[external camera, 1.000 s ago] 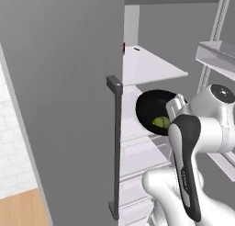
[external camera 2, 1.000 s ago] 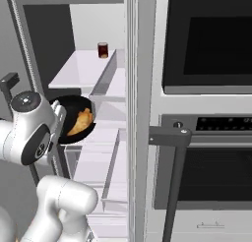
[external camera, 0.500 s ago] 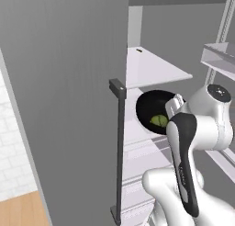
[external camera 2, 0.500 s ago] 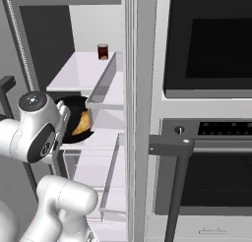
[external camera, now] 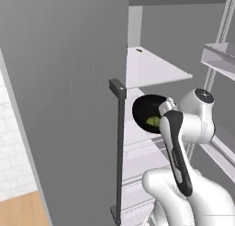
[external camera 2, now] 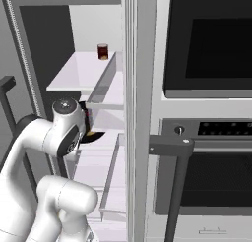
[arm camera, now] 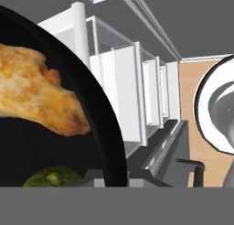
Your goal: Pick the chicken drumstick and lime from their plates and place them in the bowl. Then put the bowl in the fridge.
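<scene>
My gripper is shut on the rim of the glossy black bowl, which I hold in the open fridge below a white shelf. The golden-brown chicken drumstick and the green lime lie inside the bowl. In the left base view the bowl hangs just right of the fridge's dark bar handle, with the lime showing in it. In the right base view my wrist covers most of the bowl. The plates are out of view.
A dark jar stands at the back of the upper fridge shelf. A clear door bin juts in at the right. The black wall oven and its bar handle stand right of the fridge. White bins line the fridge below.
Both base views have shifted, so the base has moved closer to the fridge. The bowl stays in my grip and has gone further in under the shelf, more hidden by my wrist.
</scene>
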Robot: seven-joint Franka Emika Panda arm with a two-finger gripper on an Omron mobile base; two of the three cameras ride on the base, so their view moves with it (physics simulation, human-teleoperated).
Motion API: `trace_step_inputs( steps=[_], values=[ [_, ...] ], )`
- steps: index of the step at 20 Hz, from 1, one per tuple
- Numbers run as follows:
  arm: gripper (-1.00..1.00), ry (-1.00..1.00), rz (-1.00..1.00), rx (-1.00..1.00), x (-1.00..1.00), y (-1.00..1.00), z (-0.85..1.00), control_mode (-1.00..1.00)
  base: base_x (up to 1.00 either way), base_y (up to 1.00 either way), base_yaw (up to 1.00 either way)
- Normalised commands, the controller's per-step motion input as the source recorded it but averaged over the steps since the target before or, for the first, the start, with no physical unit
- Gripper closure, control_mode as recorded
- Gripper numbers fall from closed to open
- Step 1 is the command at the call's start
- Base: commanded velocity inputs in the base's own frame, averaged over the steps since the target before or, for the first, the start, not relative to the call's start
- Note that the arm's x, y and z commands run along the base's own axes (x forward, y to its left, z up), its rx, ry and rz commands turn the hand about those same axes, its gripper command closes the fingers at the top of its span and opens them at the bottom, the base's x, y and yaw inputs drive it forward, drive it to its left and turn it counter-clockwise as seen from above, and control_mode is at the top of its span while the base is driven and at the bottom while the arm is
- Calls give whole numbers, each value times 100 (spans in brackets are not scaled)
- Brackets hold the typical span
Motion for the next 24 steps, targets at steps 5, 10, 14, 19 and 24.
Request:
trace_step_inputs(
  steps=[5, 10, 14, 19, 24],
  values=[
    [100, 4, 0, -3, 78, -2, -45, -100, 0, 0, 0],
    [100, 2, 0, 0, 71, 0, -34, -100, 0, 0, 0],
    [100, 4, 0, 0, 60, 0, -36, -100, 0, 0, 0],
    [100, 8, 0, 0, 38, 0, -26, -100, 0, 0, 0],
    [100, 11, 0, 0, 24, 0, -21, -100, 0, 0, 0]
  ],
)
